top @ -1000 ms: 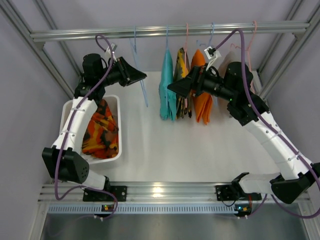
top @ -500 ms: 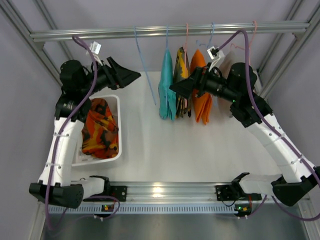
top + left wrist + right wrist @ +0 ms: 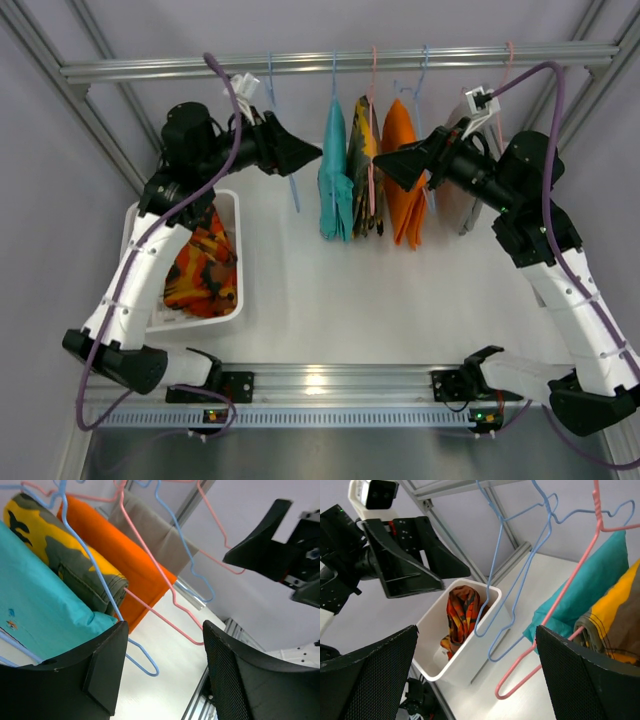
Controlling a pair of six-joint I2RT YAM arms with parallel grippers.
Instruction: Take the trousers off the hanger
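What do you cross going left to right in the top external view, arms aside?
white bin holding the patterned orange trousers → empty blue hanger → teal trousers → camouflage trousers → orange trousers

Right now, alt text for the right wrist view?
Teal trousers and a yellow camouflage pair hang at right, crossed by a pink hanger; an empty blue hanger dangles centre. A white bin below holds patterned orange trousers, the open left pincer above it.
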